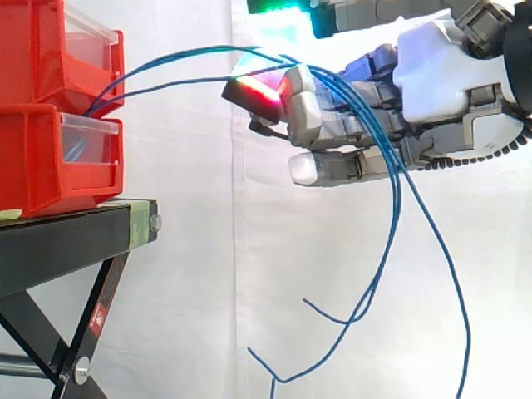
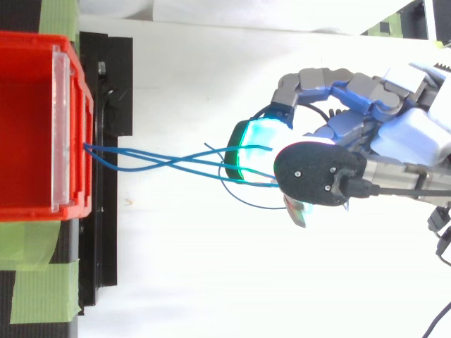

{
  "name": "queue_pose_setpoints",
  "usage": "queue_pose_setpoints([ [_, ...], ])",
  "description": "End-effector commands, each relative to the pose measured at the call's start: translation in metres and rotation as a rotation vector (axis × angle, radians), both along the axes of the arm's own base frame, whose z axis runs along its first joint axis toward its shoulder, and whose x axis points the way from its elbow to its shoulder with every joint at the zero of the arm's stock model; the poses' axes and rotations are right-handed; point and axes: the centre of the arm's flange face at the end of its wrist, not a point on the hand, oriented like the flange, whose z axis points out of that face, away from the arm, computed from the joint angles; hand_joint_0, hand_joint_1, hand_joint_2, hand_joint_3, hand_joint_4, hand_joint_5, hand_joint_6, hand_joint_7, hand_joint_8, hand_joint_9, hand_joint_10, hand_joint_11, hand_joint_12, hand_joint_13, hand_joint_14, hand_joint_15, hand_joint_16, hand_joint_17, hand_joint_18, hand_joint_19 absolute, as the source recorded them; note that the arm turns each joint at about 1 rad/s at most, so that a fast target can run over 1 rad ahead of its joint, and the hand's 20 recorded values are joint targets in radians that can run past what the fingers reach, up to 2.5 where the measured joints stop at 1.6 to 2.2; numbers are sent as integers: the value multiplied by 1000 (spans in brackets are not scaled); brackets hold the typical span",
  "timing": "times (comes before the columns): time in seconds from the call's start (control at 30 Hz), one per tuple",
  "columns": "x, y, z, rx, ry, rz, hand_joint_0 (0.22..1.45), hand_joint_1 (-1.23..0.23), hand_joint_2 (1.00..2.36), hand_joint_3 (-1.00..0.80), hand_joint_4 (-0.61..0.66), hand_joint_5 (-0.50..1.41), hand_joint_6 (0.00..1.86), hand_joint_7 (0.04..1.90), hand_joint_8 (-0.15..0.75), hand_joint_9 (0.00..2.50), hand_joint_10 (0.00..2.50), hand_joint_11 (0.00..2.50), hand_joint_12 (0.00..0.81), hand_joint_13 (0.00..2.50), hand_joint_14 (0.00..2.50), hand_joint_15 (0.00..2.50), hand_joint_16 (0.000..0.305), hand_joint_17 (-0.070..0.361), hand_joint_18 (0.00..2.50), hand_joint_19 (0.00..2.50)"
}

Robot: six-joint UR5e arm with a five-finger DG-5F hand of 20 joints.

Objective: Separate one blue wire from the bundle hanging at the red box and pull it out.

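Robot hand [image 1: 432,75] hovered right of stacked red plastic bins [image 1: 50,158] on black surface [image 1: 75,241]. Fingers curled, gripping thin blue wires [image 1: 396,208]. Wires ran from bins' front to hand, draped over fingers, loose ends hanging below.

Black stand [image 1: 58,249], red bins [image 1: 33,158] stacked atop

Two stacked red plastic bins [image 1: 33,158] with clear fronts sit on a black metal stand [image 1: 58,241] at the left. Thin blue wires [image 1: 170,83] run rightward from between the bins, cross the grey-and-white robot hand [image 1: 432,79], and hang loosely before the white curtain [image 1: 208,274].
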Motion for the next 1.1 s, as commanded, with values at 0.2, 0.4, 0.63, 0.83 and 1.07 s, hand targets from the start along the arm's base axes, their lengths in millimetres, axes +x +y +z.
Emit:
queue_pose_setpoints([
  [0.2, -1, 0, 0, -26, 19, 1, 594, -802, 1026, 2, 27, -133, 766, 1210, 276, 1035, 18, 1392, 361, 649, 27, 744, 43, 96, 584, 632],
  [0.4, -1, -1, 0, -43, 36, 1, 593, -804, 1025, -2, 26, -130, 759, 1236, 285, 977, 20, 1307, 352, 533, 23, 594, 44, 98, 501, 595],
  [0.63, -3, -2, -1, -104, 77, -6, 590, -805, 1026, -3, 29, -128, 750, 1262, 281, 855, 23, 1137, 346, 389, 19, 449, 45, 101, 393, 533],
  [0.83, -4, -6, -1, -143, 104, -25, 588, -806, 1025, -1, 21, -126, 746, 1272, 275, 764, 23, 992, 341, 322, 14, 371, 46, 103, 326, 447],
  [1.07, -7, -8, -1, -186, 148, -29, 584, -810, 1024, 2, 14, -123, 743, 1270, 243, 575, 15, 572, 339, 225, 9, 246, 47, 107, 219, 299],
])
